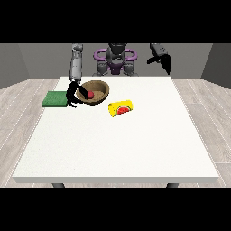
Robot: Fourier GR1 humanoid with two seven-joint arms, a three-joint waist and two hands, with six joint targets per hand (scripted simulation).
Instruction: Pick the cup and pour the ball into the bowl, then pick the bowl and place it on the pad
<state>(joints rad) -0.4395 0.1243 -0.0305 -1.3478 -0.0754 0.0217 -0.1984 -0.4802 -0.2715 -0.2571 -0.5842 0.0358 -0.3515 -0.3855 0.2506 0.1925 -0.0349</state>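
Note:
A brown bowl (96, 91) stands on the white table (117, 149) at the back left, tilted a little, with a red ball (90, 94) inside it. The hand at the view's left (72, 95) is at the bowl's left rim, its fingers curled over the rim and reaching inside next to the ball. A yellow cup (121, 108) with a watermelon picture lies on its side just right of the bowl, and no hand touches it. The green pad (55, 99) lies flat left of the bowl, beside the hand. The hand at the view's right (164, 61) hangs raised above the table's far right edge, fingers relaxed and holding nothing.
The robot's torso (115, 58) stands behind the table's far edge. The arm at the view's left (76, 65) comes down steeply to the bowl. Bare white tabletop stretches across the front and right.

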